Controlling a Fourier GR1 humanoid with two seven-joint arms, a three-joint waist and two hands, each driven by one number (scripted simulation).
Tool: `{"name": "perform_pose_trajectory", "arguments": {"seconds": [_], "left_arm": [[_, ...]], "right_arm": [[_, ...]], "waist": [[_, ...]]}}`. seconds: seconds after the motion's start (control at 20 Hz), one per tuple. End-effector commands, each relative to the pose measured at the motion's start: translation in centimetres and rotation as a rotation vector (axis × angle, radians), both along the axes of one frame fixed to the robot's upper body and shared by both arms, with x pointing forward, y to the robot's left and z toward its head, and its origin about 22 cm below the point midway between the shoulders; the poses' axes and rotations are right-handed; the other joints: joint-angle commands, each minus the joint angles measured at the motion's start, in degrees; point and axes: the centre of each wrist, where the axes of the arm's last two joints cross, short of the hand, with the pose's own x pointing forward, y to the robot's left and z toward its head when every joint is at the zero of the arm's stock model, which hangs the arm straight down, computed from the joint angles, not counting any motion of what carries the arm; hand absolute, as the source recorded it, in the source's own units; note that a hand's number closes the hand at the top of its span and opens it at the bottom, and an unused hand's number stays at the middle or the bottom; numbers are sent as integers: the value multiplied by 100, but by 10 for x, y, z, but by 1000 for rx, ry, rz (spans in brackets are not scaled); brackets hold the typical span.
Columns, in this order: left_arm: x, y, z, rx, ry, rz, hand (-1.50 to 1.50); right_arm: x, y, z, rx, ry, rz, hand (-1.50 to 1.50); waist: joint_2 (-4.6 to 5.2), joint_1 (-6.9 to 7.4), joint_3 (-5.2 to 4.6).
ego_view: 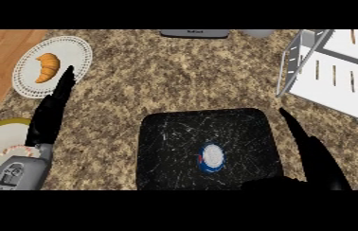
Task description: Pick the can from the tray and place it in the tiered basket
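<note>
A steep view down onto a speckled granite counter [174, 69]. A blue, white and red can [212, 157] stands upright on a black scratched tray [168, 130], near the tray's centre; its label is too small to read. The right hand [315, 161] hovers just right of the tray, fingers straight and released, holding nothing. The left hand [52, 109] rests open at the left edge, fingers up, near a white plate [70, 50] carrying a croissant [48, 66]. The white tiered basket [321, 69] waits at upper right, well apart from the can. Nothing seems done yet: grasping, lifting and placing all remain
</note>
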Motion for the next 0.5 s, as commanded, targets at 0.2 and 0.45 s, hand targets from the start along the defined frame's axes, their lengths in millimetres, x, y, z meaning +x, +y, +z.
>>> {"name": "perform_pose_trajectory", "arguments": {"seconds": [0.2, 0.45], "left_arm": [[-2, 2, 4, 2, 1, -2, 0], [-7, 3, -5, -13, 21, 22, 0]], "right_arm": [[25, 32, -13, -63, 266, -58, -150], [26, 56, -33, -75, 305, -41, -150]], "waist": [[-34, -68, 3], [-48, -128, 7]]}}
